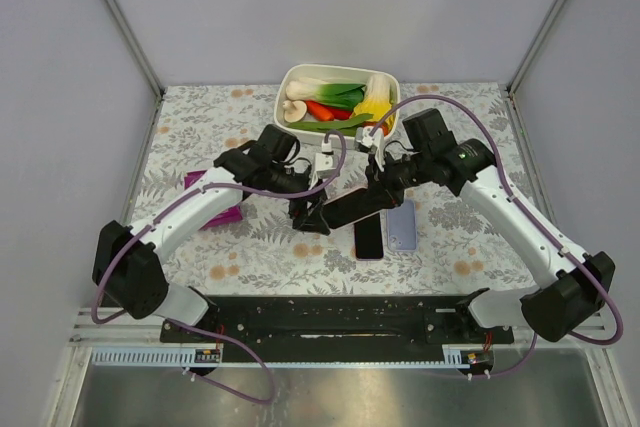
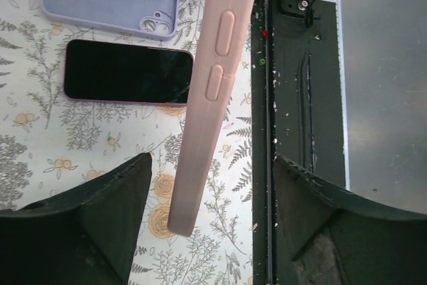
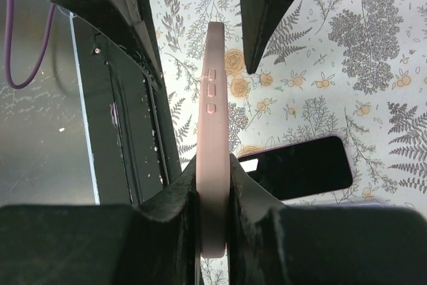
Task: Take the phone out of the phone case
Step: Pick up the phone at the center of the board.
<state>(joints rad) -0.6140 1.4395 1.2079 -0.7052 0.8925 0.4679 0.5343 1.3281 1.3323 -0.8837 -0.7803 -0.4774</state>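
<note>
Floral table (image 1: 200, 137) between grey walls (image 1: 350, 7); right gripper (image 3: 213, 179) pinches a pink case (image 3: 215, 98) edge-on, while left gripper (image 2: 212, 165) stands spread around its far end, touching nothing.

White links, bulky black joints and looping purple cables (image 3: 7, 25) make up the left arm (image 1: 195, 209) and right arm (image 1: 515, 212), ending in the matte black left claw (image 2: 212, 159) and right claw (image 3: 213, 165).

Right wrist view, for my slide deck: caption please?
Right gripper clamps the pink phone case edge-on; open left gripper straddles its far end.
</note>
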